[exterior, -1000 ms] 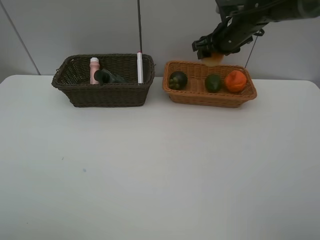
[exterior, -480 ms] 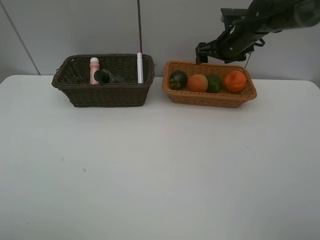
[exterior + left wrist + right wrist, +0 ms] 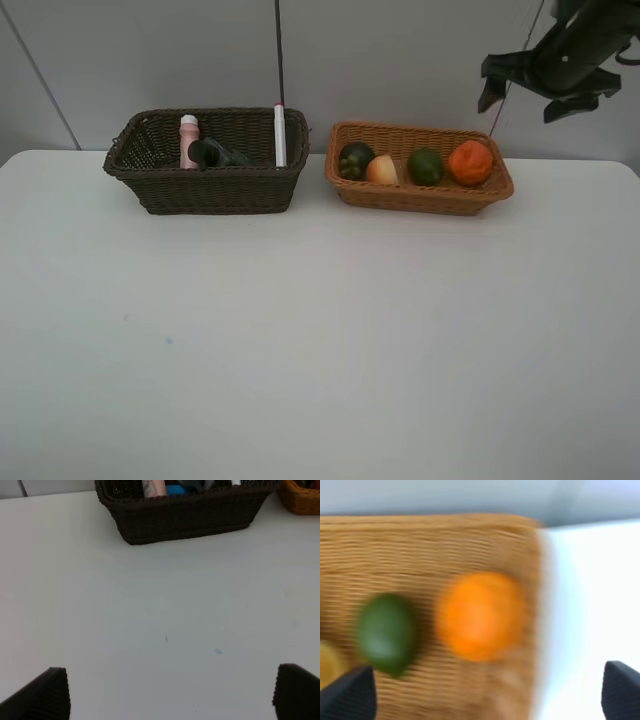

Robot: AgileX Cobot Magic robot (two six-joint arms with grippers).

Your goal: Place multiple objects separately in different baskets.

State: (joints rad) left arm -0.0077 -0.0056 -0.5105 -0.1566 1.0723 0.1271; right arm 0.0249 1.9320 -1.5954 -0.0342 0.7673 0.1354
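right claw [image 3: 548,92] spread, empty, 1 o'clock of tan basket [image 3: 420,196] | left claw [image 3: 167,692] spread | risk: red-yellow fruit [image 3: 382,170] rolling against mangosteen [image 3: 355,160]

A dark brown woven wicker basket [image 3: 150,190] sits on the white table [image 3: 320,340], holding a pink white-capped bottle [image 3: 188,141], a dark green pump bottle [image 3: 213,153] and a white pink-tipped marker [image 3: 280,135]. Beside it, a light orange-tan wicker basket [image 3: 420,196] holds a dark mangosteen [image 3: 355,159], a red-yellow fruit [image 3: 382,170], a green fruit [image 3: 425,166] and an orange [image 3: 470,162]. The right gripper [image 3: 535,97] hangs above, jaws spread and empty.
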